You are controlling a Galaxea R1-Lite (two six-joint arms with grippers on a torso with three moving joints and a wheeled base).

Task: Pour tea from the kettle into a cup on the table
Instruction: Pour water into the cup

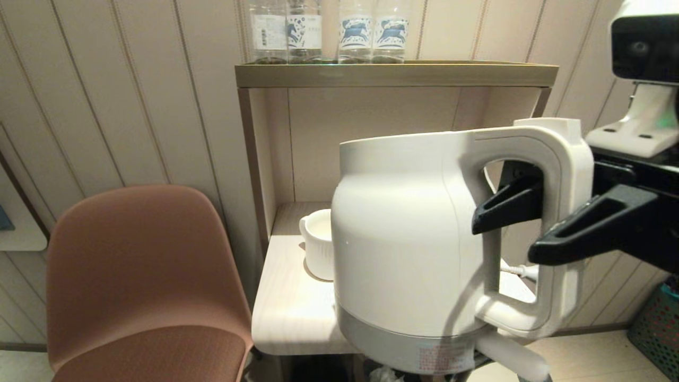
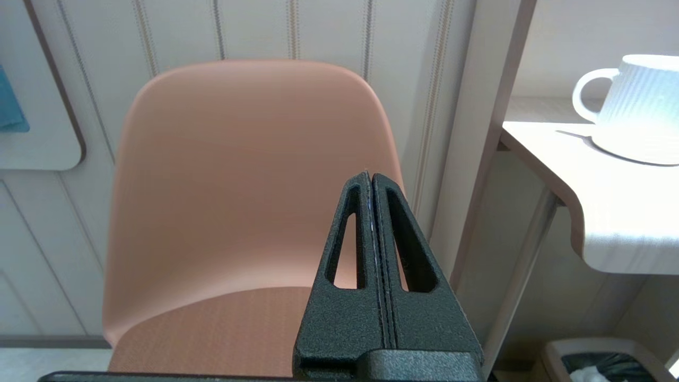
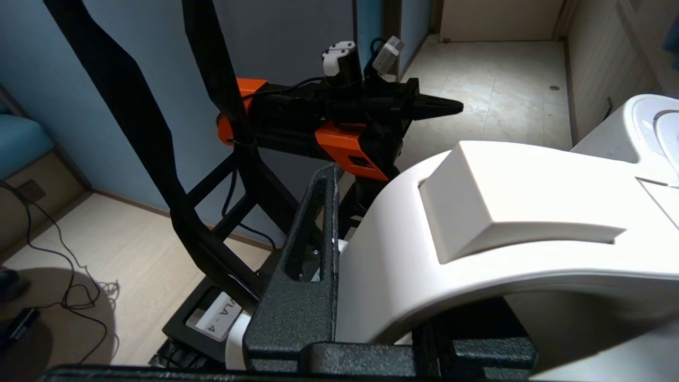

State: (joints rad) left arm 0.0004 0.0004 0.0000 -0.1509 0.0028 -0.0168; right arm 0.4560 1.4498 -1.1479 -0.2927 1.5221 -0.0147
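Observation:
The white kettle [image 1: 403, 239] hangs roughly upright in front of the light wood table [image 1: 286, 307], off its base. My right gripper [image 1: 504, 241] is shut on the kettle's loop handle [image 3: 477, 239], one finger through the loop and one outside. The white ribbed cup [image 1: 318, 239] stands on the table behind the kettle's left side, partly hidden by it; in the left wrist view the cup [image 2: 636, 106] shows its small handle and the table [image 2: 610, 212] its rounded corner. My left gripper [image 2: 371, 178] is shut on nothing, parked low facing the chair.
A brown chair [image 1: 143, 286] stands left of the table. Several clear water bottles [image 1: 329, 32] line the top of the shelf unit [image 1: 395, 74]. A white cord [image 1: 520, 271] lies at the table's right. A green basket [image 1: 658, 329] and a bin [image 2: 604, 361] sit on the floor.

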